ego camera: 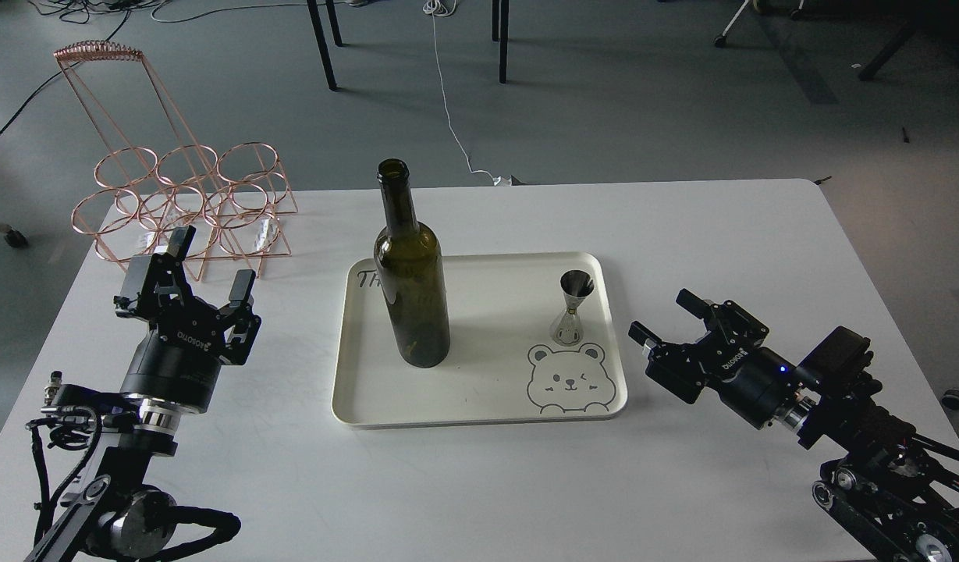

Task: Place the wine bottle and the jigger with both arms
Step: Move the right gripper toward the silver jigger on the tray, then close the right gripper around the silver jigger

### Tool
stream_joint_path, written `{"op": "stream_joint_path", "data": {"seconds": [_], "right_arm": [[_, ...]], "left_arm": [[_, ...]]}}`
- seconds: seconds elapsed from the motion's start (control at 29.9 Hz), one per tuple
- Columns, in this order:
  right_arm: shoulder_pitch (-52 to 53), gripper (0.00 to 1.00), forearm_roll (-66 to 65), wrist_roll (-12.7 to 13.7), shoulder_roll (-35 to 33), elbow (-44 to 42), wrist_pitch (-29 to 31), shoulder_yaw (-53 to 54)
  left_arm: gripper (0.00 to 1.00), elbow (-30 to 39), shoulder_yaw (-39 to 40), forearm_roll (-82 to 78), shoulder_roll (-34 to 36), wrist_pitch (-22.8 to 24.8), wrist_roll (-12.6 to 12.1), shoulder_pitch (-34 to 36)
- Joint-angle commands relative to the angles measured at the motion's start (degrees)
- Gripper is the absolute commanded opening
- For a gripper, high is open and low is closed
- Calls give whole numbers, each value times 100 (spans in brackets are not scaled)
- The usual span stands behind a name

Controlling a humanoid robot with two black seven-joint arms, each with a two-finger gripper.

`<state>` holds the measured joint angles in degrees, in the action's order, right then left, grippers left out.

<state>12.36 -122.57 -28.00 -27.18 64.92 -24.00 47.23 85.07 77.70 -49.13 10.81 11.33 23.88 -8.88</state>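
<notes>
- both arms sit low over the white table (479, 484), one at each side of the cream tray (479, 414).
- left gripper (211, 269) points up, fingers spread apart and holding nothing, just in front of the copper wire rack (186, 199).
- right gripper (666, 316) aims toward the tray's right edge, fingers parted, empty.
- wine bottle (411, 289) stands upright on the tray's left half.
- jigger (573, 308) stands upright on the right half, just above the printed bear (566, 378), well apart from the bottle.
</notes>
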Motion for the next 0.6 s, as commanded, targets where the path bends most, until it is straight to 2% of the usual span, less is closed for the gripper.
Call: {"op": "stream_joint_path", "data": {"seconds": [0.0, 0.1, 0.23, 0.27, 0.57], "right_arm": [[345, 96, -243, 0, 371, -506, -228, -205], [530, 88, -243, 0, 634, -822, -254, -319], [802, 67, -243, 0, 889, -1200, -254, -601], [846, 65, -243, 0, 942, -1288, -254, -601], [1224, 65, -243, 0, 1373, -1869, -254, -891]], "left_arm": [[98, 1, -1, 0, 0, 1, -6, 1], [98, 1, -1, 0, 0, -8, -6, 1], [98, 1, -1, 0, 0, -8, 3, 9], [98, 1, -1, 0, 0, -8, 3, 1], [98, 1, 8, 9, 0, -8, -6, 1]]}}
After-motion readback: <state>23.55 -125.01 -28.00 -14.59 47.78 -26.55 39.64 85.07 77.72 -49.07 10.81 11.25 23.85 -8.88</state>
